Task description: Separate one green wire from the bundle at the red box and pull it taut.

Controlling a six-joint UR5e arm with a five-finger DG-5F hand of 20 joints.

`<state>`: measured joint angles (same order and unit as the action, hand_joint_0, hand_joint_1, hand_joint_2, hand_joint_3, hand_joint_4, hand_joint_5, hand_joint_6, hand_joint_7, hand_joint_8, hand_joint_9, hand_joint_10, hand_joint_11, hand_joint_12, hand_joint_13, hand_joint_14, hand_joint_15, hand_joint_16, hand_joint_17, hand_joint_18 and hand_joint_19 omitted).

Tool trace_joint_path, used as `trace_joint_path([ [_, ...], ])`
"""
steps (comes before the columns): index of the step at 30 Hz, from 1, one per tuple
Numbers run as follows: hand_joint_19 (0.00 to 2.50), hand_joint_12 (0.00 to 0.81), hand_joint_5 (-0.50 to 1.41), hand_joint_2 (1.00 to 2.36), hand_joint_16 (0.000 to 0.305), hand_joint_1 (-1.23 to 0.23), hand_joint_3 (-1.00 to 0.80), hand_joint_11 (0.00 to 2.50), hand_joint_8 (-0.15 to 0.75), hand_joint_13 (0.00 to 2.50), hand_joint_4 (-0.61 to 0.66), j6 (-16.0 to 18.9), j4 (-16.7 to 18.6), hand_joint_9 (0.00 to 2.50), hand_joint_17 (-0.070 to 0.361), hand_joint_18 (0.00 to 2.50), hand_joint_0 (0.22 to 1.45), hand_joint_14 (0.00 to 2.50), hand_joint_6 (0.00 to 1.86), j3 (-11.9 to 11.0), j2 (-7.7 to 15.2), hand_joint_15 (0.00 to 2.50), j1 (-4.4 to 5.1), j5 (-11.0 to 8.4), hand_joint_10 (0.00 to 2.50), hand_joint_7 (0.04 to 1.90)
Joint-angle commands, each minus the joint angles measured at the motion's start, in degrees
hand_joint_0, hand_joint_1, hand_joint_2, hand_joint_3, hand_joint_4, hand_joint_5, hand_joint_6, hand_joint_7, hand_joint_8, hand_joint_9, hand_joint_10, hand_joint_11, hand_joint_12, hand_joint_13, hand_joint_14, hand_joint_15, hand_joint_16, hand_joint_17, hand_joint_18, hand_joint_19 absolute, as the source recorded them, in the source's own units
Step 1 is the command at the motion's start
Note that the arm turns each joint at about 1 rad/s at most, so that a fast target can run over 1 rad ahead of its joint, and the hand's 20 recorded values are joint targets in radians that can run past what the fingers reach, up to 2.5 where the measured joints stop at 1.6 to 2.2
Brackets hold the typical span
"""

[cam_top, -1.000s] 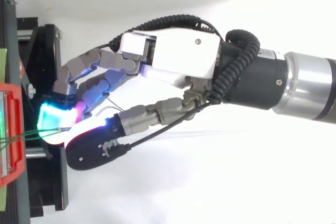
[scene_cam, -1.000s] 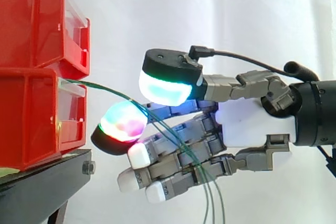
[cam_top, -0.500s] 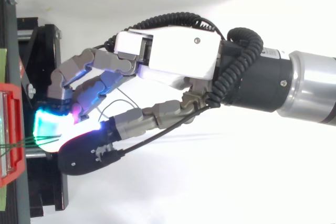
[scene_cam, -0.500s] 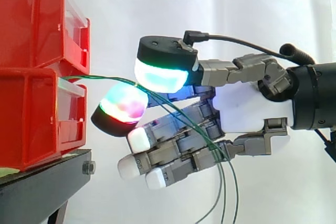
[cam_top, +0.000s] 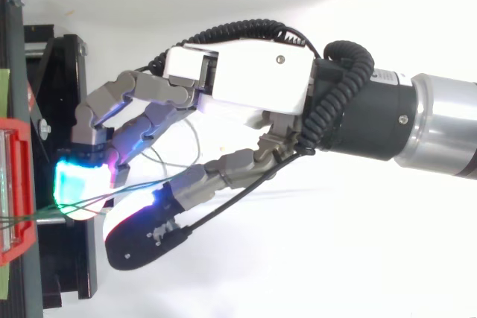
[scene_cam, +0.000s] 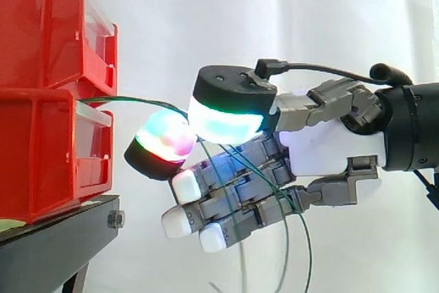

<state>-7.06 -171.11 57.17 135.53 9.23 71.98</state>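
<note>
Hand (scene_cam: 329,159) curled; thumb and finger pads (scene_cam: 226,118) stand apart by the green wires (scene_cam: 137,99) near the red box (scene_cam: 48,149).

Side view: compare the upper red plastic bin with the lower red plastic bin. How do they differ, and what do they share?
The upper red plastic bin is stacked on the lower red plastic bin, which rests on the black stand. Thin green wires leave the lower bin's front; none leave the upper bin's. Both are red with a clear front panel.
</note>
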Motion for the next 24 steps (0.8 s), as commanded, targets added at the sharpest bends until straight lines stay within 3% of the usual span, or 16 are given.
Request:
trace_joint_path([
  [1,0.46,0.307,-0.17,1.00,0.045,-0.86,-0.50,0.59,0.228,0.72,0.08,0.29,-0.71,0.87,0.102,0.65,0.63,0.02,0.95,-0.04,0.00,0.42,-0.09,0.00,0.02,0.80],
  [9,0.47,0.316,-0.17,1.00,0.047,-0.75,-0.50,0.59,0.236,0.71,0.10,1.78,-2.91,0.88,0.106,0.63,0.56,0.02,0.92,0.05,0.00,0.42,0.00,0.00,0.02,0.80],
  [16,0.49,0.311,-0.17,1.01,0.046,-0.68,-0.34,0.58,0.235,0.70,0.08,2.84,-4.05,0.88,0.104,0.62,0.58,0.02,0.92,0.05,0.00,0.43,0.00,0.09,0.02,0.85],
  [21,0.48,0.313,-0.17,1.01,0.046,-0.76,-0.31,0.60,0.238,0.70,0.04,2.84,-4.05,0.87,0.104,0.61,0.62,0.02,0.92,-0.04,0.00,0.43,0.00,0.09,0.02,0.83],
  [24,0.46,0.312,-0.17,1.01,0.045,-0.88,-0.44,0.60,0.229,0.71,-0.01,3.10,-4.05,0.86,0.101,0.65,0.69,0.02,0.93,-0.04,-0.09,0.42,0.00,0.09,0.02,0.81],
])
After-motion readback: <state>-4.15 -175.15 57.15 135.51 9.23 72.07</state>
